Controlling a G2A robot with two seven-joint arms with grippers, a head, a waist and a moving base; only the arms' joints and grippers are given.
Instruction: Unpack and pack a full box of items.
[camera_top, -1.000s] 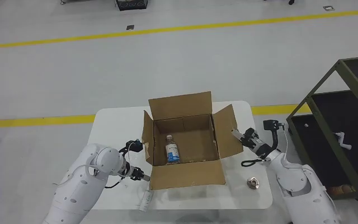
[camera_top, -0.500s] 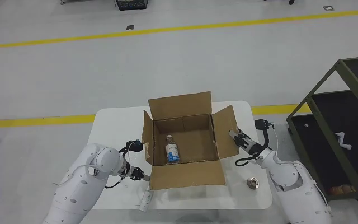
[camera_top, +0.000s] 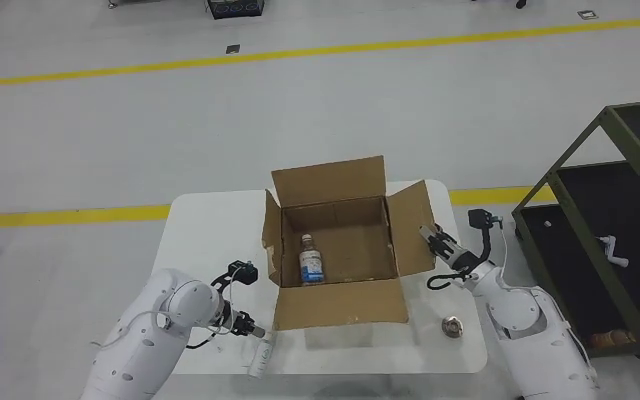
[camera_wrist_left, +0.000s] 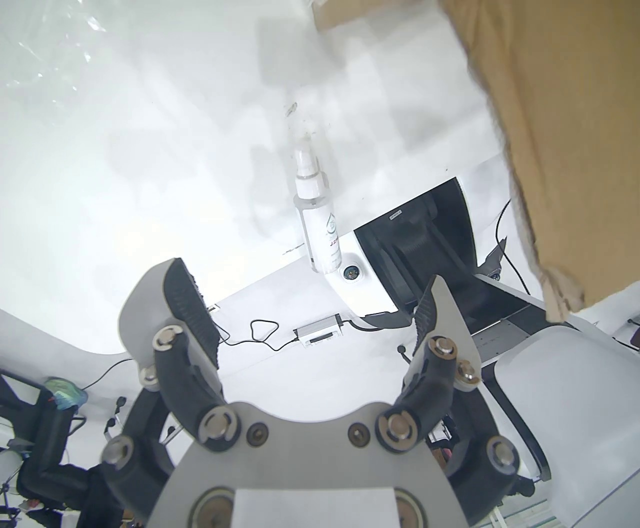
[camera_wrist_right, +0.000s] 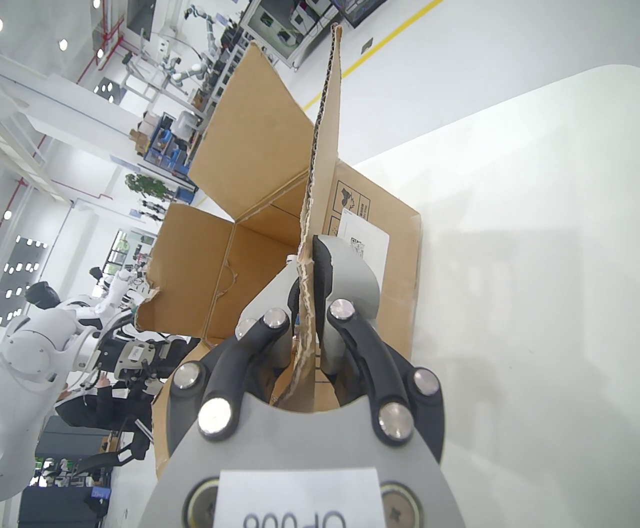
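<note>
The box (camera_top: 340, 300) has been drawn slightly toward the right gripper (camera_wrist_right: 310, 262), which is clamped on the right flap (camera_top: 408, 225). The left gripper (camera_wrist_left: 305, 272) has been withdrawn from the box corner; it is wide open and empty, near the spray (camera_top: 262, 358) lying at the table (camera_top: 200, 235) edge. One bottle (camera_top: 311, 265) remains inside, so unpacking is judged unfinished. Access may be obstructed by the raised flaps (camera_top: 330, 180).

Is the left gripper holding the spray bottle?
No, the left gripper is open and the spray bottle lies apart on the table.
</note>
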